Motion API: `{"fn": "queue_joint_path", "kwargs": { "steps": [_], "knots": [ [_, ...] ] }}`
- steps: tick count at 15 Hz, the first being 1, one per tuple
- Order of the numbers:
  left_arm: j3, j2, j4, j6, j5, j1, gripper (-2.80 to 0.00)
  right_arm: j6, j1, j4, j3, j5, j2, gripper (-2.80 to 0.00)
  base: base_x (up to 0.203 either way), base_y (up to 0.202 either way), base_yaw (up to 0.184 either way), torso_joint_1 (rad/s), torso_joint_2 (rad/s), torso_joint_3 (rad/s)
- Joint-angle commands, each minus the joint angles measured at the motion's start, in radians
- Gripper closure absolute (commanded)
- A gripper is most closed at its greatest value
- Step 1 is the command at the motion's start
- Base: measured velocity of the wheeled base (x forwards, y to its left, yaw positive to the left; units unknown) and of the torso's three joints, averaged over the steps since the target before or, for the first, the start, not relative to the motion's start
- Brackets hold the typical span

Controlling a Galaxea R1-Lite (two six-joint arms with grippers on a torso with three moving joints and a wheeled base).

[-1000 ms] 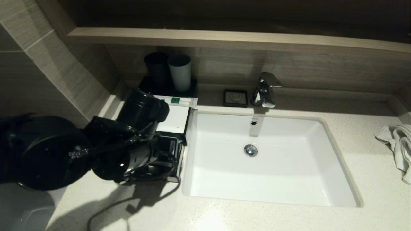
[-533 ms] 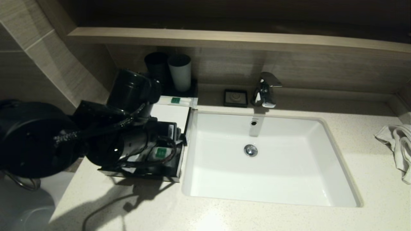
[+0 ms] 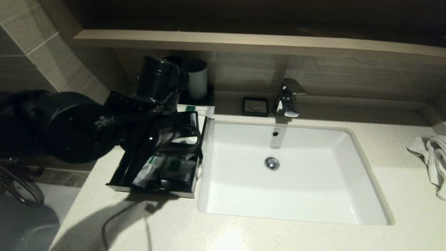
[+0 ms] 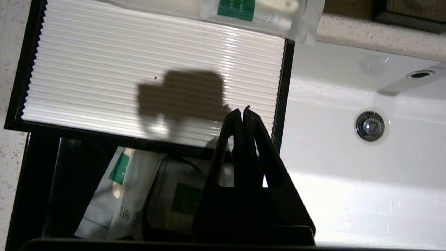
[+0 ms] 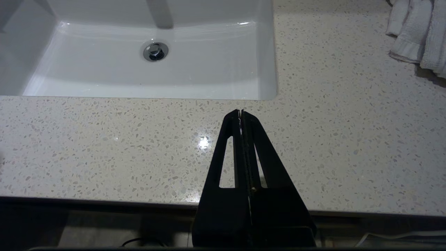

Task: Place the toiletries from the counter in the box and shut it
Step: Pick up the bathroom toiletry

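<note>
1. My left wrist view shows what the arm hides from the head: box [image 4: 153, 83] with ribbed white top, drawer [image 4: 45, 181] pulled out, packets [image 4: 132, 188] lying inside.
2. One long packet [image 4: 244, 10] lies across the box's far edge, by the tumblers [image 3: 197, 78].
3. Left claw [image 4: 243, 111] clenched, empty, hanging over the box's sink-side corner above the drawer; touching nothing I can see.
4. Right claw [image 5: 241, 112] clenched, empty, parked at the counter [image 5: 104, 150] front edge before the sink [image 5: 156, 73].
5. Box sits tight against the sink rim; open counter in front of the drawer. Towel [image 3: 430, 157] far right.
</note>
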Motion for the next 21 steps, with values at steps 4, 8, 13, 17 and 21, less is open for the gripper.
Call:
{"fn": "queue_joint_path", "kwargs": {
  "steps": [4,8,13,17,21],
  "knots": [
    [-0.125,0.143,0.002,-0.078,0.055,-0.003,0.0,0.001,0.0,0.0,0.0,0.0,0.002,0.0,0.0,0.0,0.0,0.0,0.0,0.0],
    [-0.208,0.201,0.006,-0.137,0.078,-0.012,0.0,0.001,0.0,0.0,0.0,0.0,0.002,0.0,0.0,0.0,0.0,0.0,0.0,0.0],
    [-0.271,0.246,-0.001,-0.16,0.16,-0.044,0.0,0.001,0.0,0.0,0.0,0.0,0.002,0.0,0.0,0.0,0.0,0.0,0.0,0.0],
    [-0.316,0.278,-0.006,-0.188,0.203,-0.052,0.0,0.001,0.0,0.0,0.0,0.0,0.002,0.0,0.0,0.0,0.0,0.0,0.0,0.0],
    [-0.317,0.298,-0.049,-0.2,0.227,-0.058,0.0,0.001,0.0,0.0,0.0,0.0,0.002,0.0,0.0,0.0,0.0,0.0,0.0,0.0]
  ]
}}
